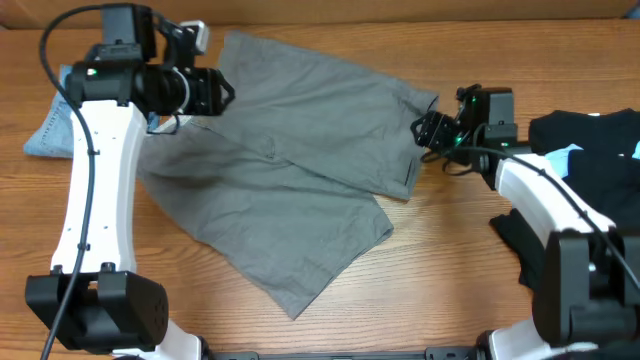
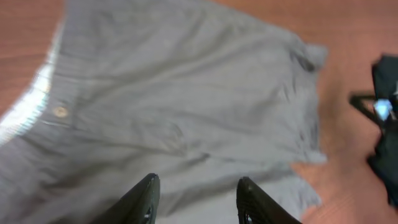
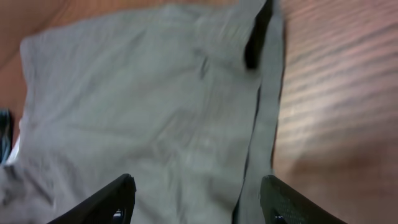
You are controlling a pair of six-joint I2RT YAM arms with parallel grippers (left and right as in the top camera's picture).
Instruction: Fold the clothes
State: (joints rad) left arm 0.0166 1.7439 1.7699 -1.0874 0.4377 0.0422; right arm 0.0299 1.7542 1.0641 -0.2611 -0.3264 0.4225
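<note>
- The left gripper (image 2: pixel 198 190) hangs well above the cloth. Its two dark fingers are parted by a moderate gap, with nothing between them.
- Directly under and ahead of it lie the wide grey-khaki cotton shorts (image 2: pixel 186 93), spread loosely over the brown wooden table (image 1: pixel 450 260). A small pale button (image 2: pixel 60 112) and the lighter waistband band (image 2: pixel 31 106) sit towards the left of that wrist view.
- The right gripper (image 3: pixel 198 186) hovers over the far leg of the same shorts with its fingers spread wide and empty. The stitched hem edge (image 3: pixel 264 118) runs ahead of it, nearer one finger, with bare wood just past it.
- The shorts look light, limp and creased. They will probably sag and drape once lifted, and drag rather than slide on the wood.
- The firmest holds are likely the thick waistband near the left gripper and the doubled hem near the right one. Each would be pinched at a corner so that the fold line stays straight.
- Farther off, behind the left gripper, a small piece of light-blue denim (image 1: pixel 45 135) shows at the table's edge.
- Beyond the right gripper lie black garments (image 1: pixel 610 130), apart from the grey shorts.
- No basket, bin or other container is in view.
</note>
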